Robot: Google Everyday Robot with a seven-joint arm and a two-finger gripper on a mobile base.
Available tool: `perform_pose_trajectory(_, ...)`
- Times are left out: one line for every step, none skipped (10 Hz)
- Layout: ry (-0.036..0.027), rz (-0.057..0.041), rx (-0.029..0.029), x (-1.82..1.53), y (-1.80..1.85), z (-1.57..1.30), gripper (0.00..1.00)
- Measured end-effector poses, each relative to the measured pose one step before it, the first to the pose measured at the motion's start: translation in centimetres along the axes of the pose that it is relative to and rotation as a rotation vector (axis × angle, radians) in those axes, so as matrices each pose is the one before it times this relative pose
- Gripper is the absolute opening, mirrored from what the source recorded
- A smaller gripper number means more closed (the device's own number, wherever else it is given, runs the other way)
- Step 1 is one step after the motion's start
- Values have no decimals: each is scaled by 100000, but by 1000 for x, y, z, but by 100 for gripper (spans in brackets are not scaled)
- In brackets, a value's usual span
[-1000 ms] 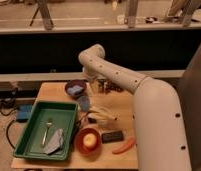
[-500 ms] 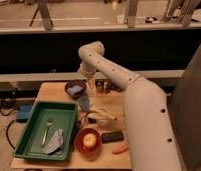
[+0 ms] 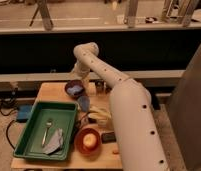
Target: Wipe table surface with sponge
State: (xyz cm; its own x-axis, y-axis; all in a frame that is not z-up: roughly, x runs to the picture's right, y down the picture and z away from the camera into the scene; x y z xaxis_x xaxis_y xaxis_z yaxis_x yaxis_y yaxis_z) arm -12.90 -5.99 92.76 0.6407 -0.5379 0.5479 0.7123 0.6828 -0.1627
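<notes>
The wooden table (image 3: 50,91) stands in the middle of the camera view. My white arm rises from the lower right, bends at an elbow (image 3: 86,51) and drops toward the table's back. My gripper (image 3: 78,80) hangs just above a dark purple bowl (image 3: 74,89) at the back of the table. A small blue object (image 3: 84,103), possibly the sponge, lies just in front of the bowl, apart from the gripper. I cannot make out anything held in the gripper.
A green tray (image 3: 31,142) holding a fork (image 3: 47,129) and a grey cloth (image 3: 55,143) fills the table's front left. A red bowl (image 3: 88,141) with a pale fruit, a yellow item (image 3: 99,114), a black block (image 3: 108,136) and small jars (image 3: 98,87) sit alongside my arm.
My arm has swung a little left and its thick link now covers more of the table's right side. The objects on the table have not moved.
</notes>
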Motion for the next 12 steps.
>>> perform_pose_trajectory(481, -1099, -608, -71, -266, 327, 80)
perform_pose_trajectory(750, -472, -720, 133, 3, 169, 80)
perform_pose_trajectory(753, -10, -580, 274, 203, 155, 80)
perform_pose_trajectory(468, 133, -297, 263, 261, 62, 80)
perform_pose_trajectory(581, -3, -619, 182, 358, 249, 80)
perform_pose_trajectory(270, 57, -362, -21, 274, 307, 80)
perform_pose_trajectory(123, -192, -439, -120, 280, 461, 80)
perform_pose_trajectory(308, -59, -357, 35, 293, 373, 80)
perform_pose_trajectory(93, 50, -266, 38, 172, 272, 80)
perform_pose_trajectory(50, -34, -247, -6, 105, 265, 78)
perform_pose_trajectory(-84, 26, -263, -30, 78, 311, 70)
perform_pose_trajectory(-11, 463, 123, 76, -6, 149, 62)
